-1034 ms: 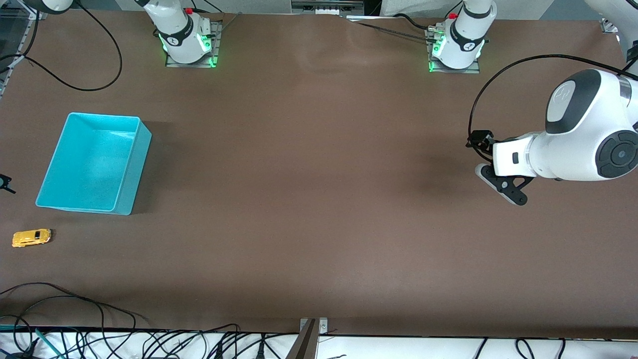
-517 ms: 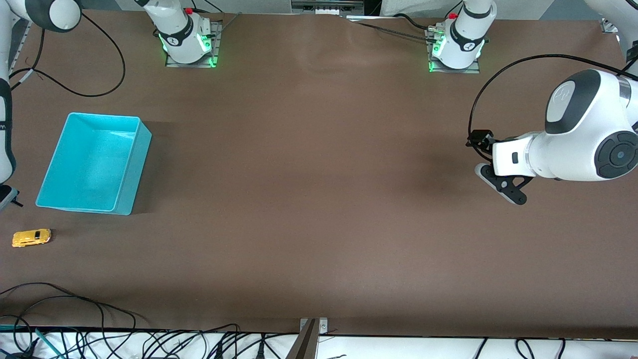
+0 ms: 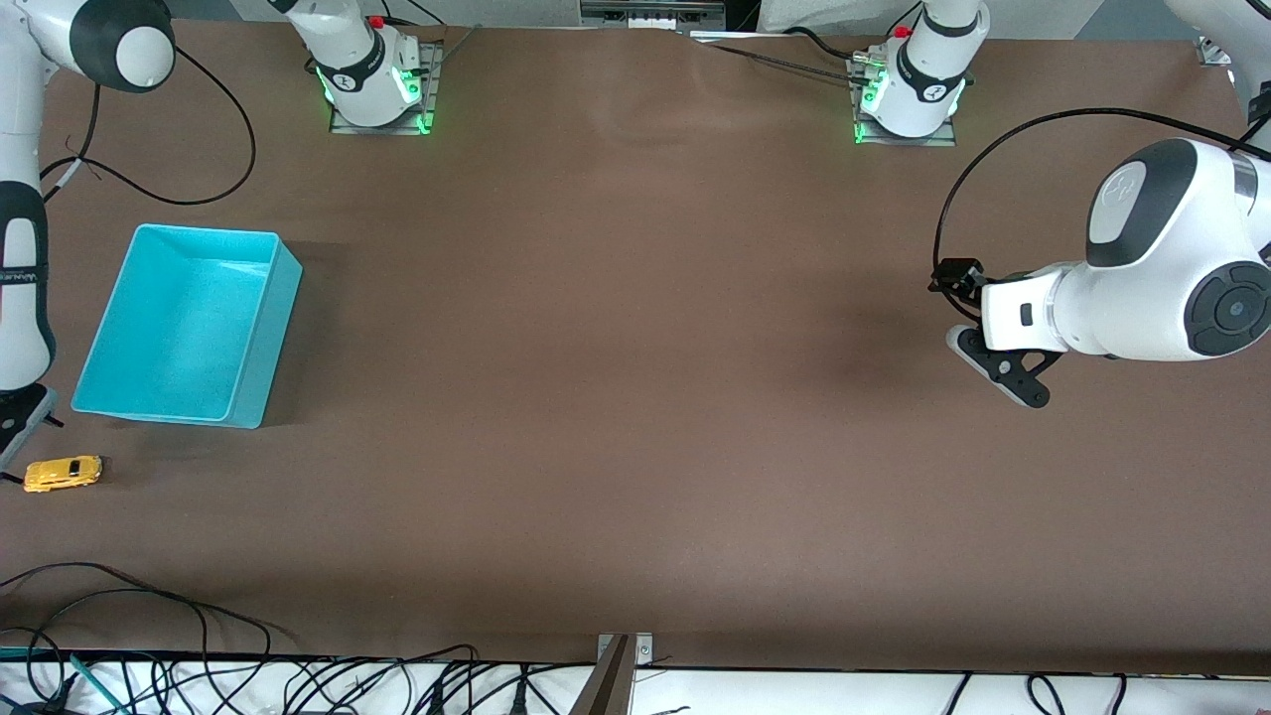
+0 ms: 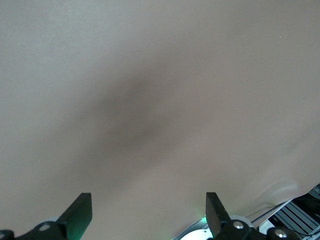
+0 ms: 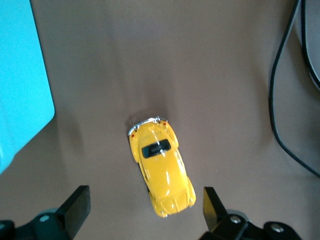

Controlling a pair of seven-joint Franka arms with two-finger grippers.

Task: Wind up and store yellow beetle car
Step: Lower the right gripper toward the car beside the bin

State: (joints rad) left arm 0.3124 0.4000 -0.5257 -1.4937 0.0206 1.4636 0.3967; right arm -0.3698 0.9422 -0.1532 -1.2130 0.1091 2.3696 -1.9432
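At lower left of the front frame: right gripper (image 5: 141,210) open above small yellow beetle toy car (image 3: 63,473), below turquoise plastic bin (image 3: 253,382). Left gripper (image 4: 149,212) open, waiting over bare brown table (image 3: 635,397). Approach step; next, probably descend and pinch body.

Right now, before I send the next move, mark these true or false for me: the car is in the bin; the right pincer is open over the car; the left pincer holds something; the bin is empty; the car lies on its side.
1. The yellow beetle car is in the turquoise bin. False: it sits on the table, nearer the front camera than the bin.
2. The right pincer is open over the car. True.
3. The left pincer holds something. False: it is open and empty.
4. The bin is empty. True.
5. The car lies on its side. False: it stands on its wheels.
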